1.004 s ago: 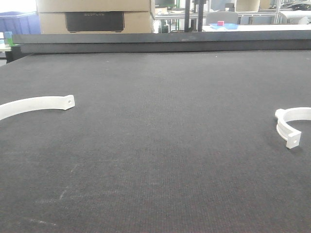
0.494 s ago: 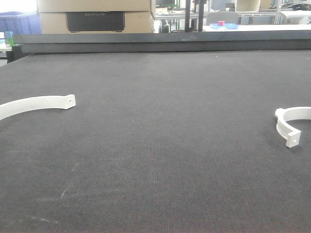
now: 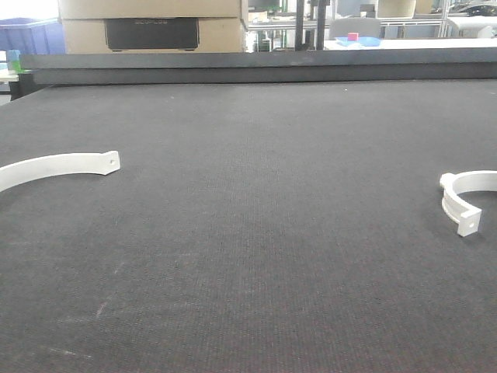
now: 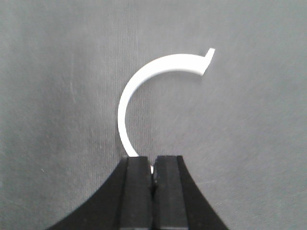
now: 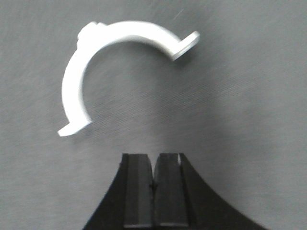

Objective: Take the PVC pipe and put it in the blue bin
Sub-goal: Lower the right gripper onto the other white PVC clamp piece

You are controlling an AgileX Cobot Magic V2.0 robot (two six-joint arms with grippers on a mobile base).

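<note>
The PVC pipe (image 3: 450,203), a small white C-shaped half-ring, lies on the dark mat at the right edge of the front view. The right wrist view shows the PVC pipe (image 5: 72,86) ahead and left of my right gripper (image 5: 153,163), which is shut, empty and apart from it. My left gripper (image 4: 153,165) is shut too, hovering over the near end of a longer flat white arc strip (image 4: 125,103). A blue bin (image 3: 27,35) shows far back left, beyond the table. Neither gripper appears in the front view.
The arc strip (image 3: 54,165) lies at the left of the mat (image 3: 256,233). A raised dark ledge (image 3: 256,66) runs along the table's far edge. Behind it stand a cardboard box (image 3: 151,27) and a shelf with a blue tray (image 3: 361,41).
</note>
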